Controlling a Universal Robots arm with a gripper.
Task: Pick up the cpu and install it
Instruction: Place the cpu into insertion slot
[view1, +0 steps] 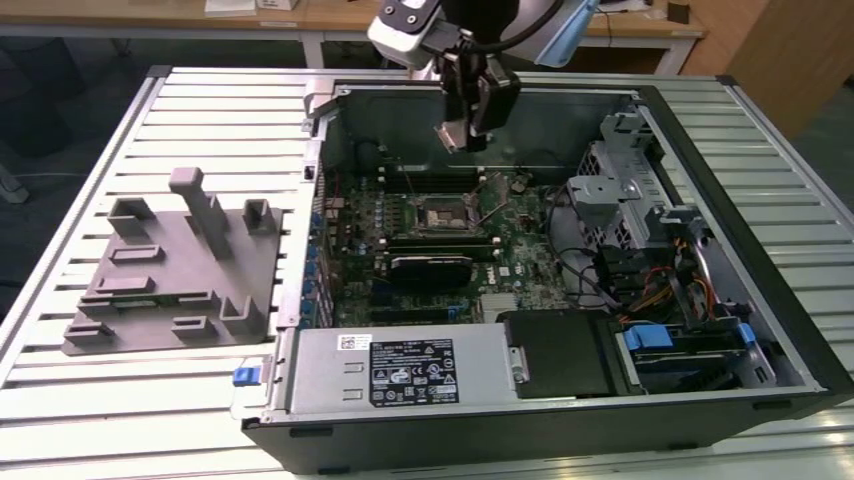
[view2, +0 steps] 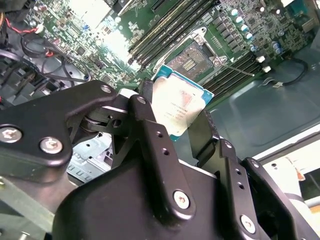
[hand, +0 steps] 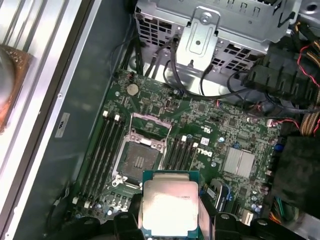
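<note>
1. The cpu (hand: 170, 205) is off the desk, held in the air over the open computer case (view1: 694, 170). Its pale silver top with a green edge shows in both wrist views.
2. The black fingers (view2: 150, 135) are clamped on the cpu, one on each of two opposite edges, with the chip's face left bare between them.
3. In the exterior view the cpu (view1: 451, 135) hangs tilted below the arm (view1: 414, 25), above the far part of the case's inside and clear of the boards below.
4. The cpu socket (hand: 140, 160) lies on the green motherboard (view1: 507, 250) beneath, its dark square bed uncovered inside a metal frame. In the first wrist view the chip sits just beside the socket, apart from it.
5. Dark memory slots (hand: 102, 150) run along both sides of the socket.
6. A perforated metal drive cage (hand: 210, 30) with black cables stands past the motherboard.
7. A labelled power supply (view1: 400, 370) fills the case's near edge in the exterior view.
8. On the slatted metal desk (view1: 80, 400), at the exterior view's left of the case, rests a large grey fixture (view1: 174, 270) with upright blocks.
</note>
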